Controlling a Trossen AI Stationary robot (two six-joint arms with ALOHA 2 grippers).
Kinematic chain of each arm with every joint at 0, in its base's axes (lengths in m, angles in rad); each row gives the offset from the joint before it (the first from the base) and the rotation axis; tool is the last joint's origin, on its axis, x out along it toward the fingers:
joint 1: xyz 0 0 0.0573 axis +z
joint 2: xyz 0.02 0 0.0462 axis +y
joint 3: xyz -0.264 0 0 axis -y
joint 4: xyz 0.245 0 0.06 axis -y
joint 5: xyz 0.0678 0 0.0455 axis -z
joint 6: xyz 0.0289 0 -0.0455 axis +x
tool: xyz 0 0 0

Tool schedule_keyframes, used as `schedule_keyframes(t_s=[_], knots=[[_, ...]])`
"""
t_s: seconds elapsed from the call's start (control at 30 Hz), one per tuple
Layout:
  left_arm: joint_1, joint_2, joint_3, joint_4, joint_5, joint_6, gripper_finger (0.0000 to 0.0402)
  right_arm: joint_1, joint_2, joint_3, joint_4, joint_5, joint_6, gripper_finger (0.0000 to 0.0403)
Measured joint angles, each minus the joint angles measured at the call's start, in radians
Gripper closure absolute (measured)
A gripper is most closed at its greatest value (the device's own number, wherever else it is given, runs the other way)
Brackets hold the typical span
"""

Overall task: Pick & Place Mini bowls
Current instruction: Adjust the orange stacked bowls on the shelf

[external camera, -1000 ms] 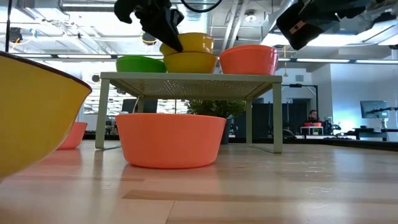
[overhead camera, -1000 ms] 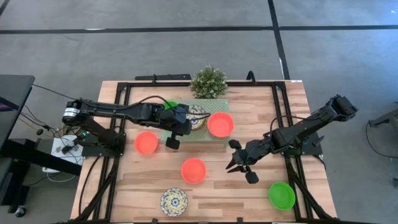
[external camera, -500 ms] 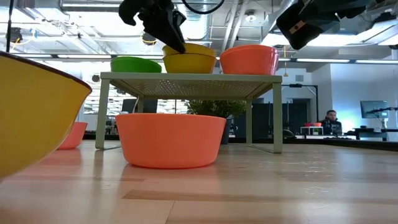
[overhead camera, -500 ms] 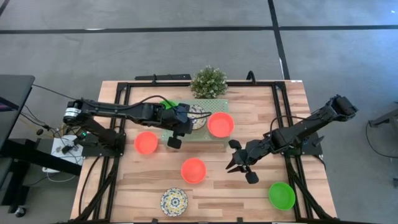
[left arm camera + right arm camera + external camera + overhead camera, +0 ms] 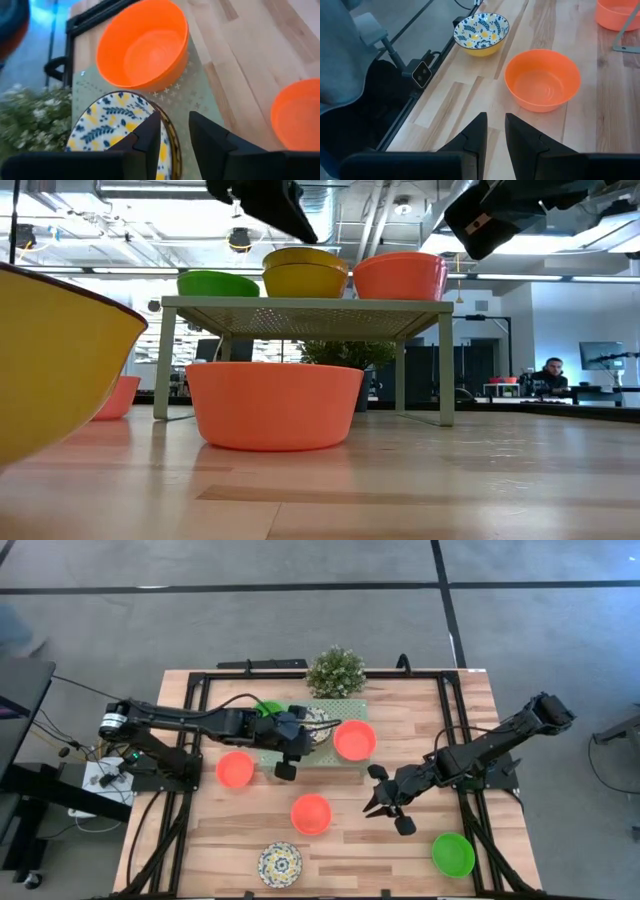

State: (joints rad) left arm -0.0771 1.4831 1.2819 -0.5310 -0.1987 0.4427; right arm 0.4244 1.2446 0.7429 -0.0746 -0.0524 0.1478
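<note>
Nearest the front table edge sits a patterned bowl [image 5: 280,864], with a green bowl [image 5: 453,854] off at the front right corner. Just behind them an orange bowl [image 5: 311,813] rests on the bare wood, and the right gripper [image 5: 383,802] hangs over the table to its right; its 2 fingers stand a little apart with nothing between them, pointing toward that orange bowl in its own wrist view. It looks to be waiting.

Farther back, a second orange bowl [image 5: 235,769] lies on the wood beside the pale green platform [image 5: 352,710]. On the platform stand 3 groups: a green bowl [image 5: 216,283] on the left, a patterned bowl that seems to sit nested in another [image 5: 305,271] in the middle, and a larger orange bowl [image 5: 401,276] on the right. The left gripper [image 5: 287,754] hovers at the platform's front edge, above the patterned pair; its fingers [image 5: 152,136] are slightly parted and empty, clear of the rim in the low view.

Judging by this, the placing onto the stack is done and the step in hand is getting clear. Doing it well means lifting straight up before swinging sideways, so neither finger clips the yellow rim or nudges the neighbouring orange bowl. Beyond the platform stands the small plant [image 5: 335,671].
</note>
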Motion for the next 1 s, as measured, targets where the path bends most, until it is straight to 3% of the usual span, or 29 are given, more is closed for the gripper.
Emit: schedule_keyframes(t_s=[0.17,0.4,0.57,0.7,1.0], knots=[[-0.078,-0.055,0.000,-0.004,-0.119,-0.118,0.0286,-0.015,0.000,0.000,0.005,0.009,-0.060,0.0339],[-0.184,-0.156,0.000,-0.043,-0.144,-0.315,0.0303,-0.073,0.005,0.000,-0.010,0.286,-0.063,0.0345],[-0.225,-0.209,-0.016,-0.085,-0.151,-0.475,0.0311,-0.112,0.005,0.000,-0.009,0.299,-0.076,0.0354],[-0.256,-0.243,-0.066,-0.079,-0.145,-0.493,0.0312,-0.154,0.005,0.000,-0.038,0.353,-0.083,0.0367],[-0.264,-0.248,-0.214,0.036,-0.147,-0.563,0.0312,-0.269,0.005,0.000,-0.033,0.359,-0.181,0.0398]])
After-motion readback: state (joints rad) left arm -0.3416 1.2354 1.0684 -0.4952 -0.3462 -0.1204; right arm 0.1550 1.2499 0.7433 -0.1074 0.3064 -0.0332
